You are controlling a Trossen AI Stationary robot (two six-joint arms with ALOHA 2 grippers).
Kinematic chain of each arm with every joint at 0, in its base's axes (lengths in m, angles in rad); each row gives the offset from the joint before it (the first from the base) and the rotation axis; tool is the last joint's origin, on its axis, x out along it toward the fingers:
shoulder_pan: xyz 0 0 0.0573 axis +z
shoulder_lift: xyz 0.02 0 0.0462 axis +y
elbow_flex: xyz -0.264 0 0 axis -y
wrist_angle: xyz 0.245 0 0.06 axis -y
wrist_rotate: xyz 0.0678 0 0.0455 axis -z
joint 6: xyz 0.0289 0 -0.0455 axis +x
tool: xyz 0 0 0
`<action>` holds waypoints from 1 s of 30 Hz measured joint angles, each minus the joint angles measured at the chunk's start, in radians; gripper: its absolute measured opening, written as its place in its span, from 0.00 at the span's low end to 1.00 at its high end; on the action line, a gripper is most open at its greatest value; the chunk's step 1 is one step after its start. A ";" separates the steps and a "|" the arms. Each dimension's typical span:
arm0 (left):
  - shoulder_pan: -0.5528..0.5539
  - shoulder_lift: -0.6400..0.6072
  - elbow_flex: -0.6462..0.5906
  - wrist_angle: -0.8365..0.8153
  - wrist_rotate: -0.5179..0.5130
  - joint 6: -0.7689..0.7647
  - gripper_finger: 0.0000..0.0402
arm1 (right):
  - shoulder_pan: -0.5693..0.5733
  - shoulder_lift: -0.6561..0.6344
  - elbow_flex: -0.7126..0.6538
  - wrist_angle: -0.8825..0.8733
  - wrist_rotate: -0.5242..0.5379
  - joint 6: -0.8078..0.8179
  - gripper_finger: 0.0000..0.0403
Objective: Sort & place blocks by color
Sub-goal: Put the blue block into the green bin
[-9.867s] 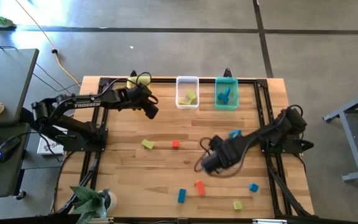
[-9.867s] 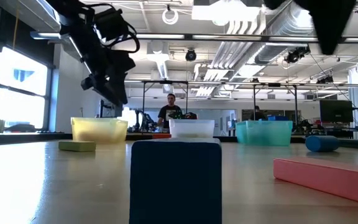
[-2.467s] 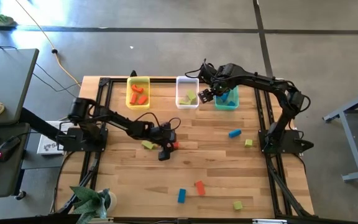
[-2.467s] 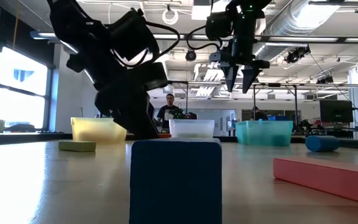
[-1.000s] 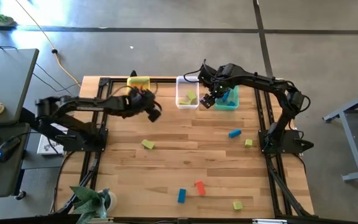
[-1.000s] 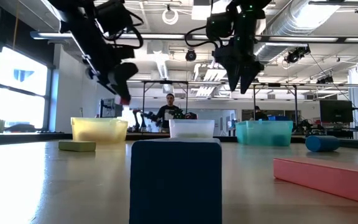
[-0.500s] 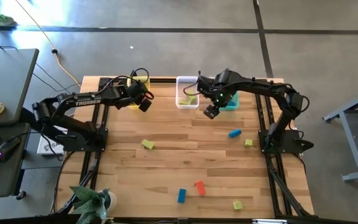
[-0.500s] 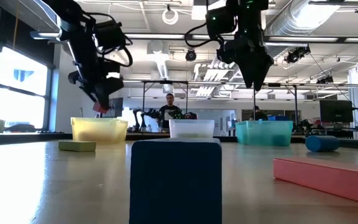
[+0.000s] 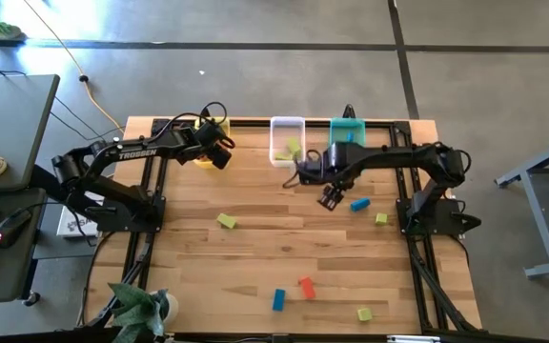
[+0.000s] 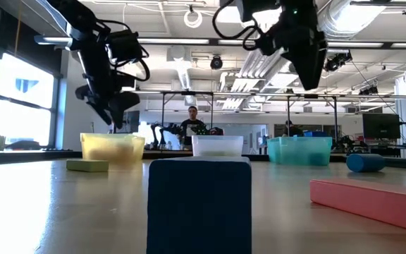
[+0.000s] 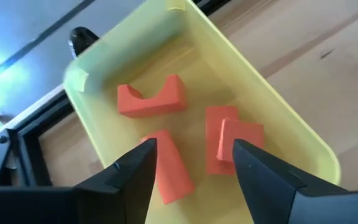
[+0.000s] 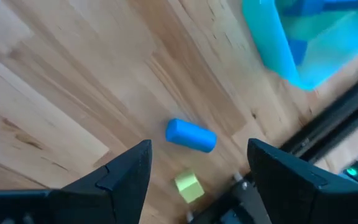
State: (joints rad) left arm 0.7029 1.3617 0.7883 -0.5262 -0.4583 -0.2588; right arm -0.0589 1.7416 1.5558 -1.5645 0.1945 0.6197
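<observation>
My left gripper (image 11: 191, 168) is open and hangs above the yellow bin (image 11: 278, 130) at the table's far edge (image 9: 219, 152). Several red-orange blocks (image 11: 151, 99) lie on the bin's floor below the fingers. My right gripper (image 12: 194, 155) is also open. It is over the bare table (image 9: 330, 197), just left of a blue cylinder block (image 12: 190, 135) that lies on its side. A yellow-green cube (image 12: 188, 185) sits just right of that block. Other loose blocks lie flat on the table: yellow-green (image 9: 227, 221), blue (image 9: 278, 299), red-orange (image 9: 306, 287) and yellow-green (image 9: 364, 313).
The clear bin (image 9: 287, 141) holds yellow-green blocks and the teal bin (image 9: 347, 133) holds blue ones; both stand at the far edge. Dark frame rails run along the table's left and right sides. A person stands far behind the table (image 10: 192, 125).
My left gripper carried a red-orange block from near the table's middle up and toward the far edge, over the yellow bin; the block no longer shows at its fingertips. My right gripper swung away from the clear and teal bins toward the near edge and now hangs near the blue cylinder.
</observation>
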 joint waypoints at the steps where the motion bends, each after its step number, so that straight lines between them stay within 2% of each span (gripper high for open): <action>1: 0.000 0.000 0.000 0.000 0.013 0.000 0.50 | 0.020 0.000 0.000 -0.008 0.011 0.028 0.62; 10: -0.006 0.000 0.000 0.032 0.140 0.000 0.50 | 0.175 0.000 0.000 -0.007 0.064 0.256 0.62; 19: -0.038 0.000 0.000 0.046 0.176 0.013 0.50 | 0.280 0.000 -0.002 -0.006 0.066 0.457 0.62; 23: -0.060 0.000 0.000 0.096 0.244 0.044 0.50 | 0.306 -0.005 -0.077 -0.005 0.071 0.454 0.62; 26: -0.079 0.000 0.000 0.142 0.253 0.044 0.50 | 0.317 -0.018 -0.172 -0.006 0.034 0.402 0.62; 30: -0.098 0.000 0.000 0.193 0.254 0.045 0.50 | 0.332 -0.050 -0.278 -0.005 0.047 0.320 0.62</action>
State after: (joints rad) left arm 0.6052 1.3613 0.7887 -0.3332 -0.2043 -0.2139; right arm 0.2727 1.6912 1.2775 -1.5695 0.2412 0.9394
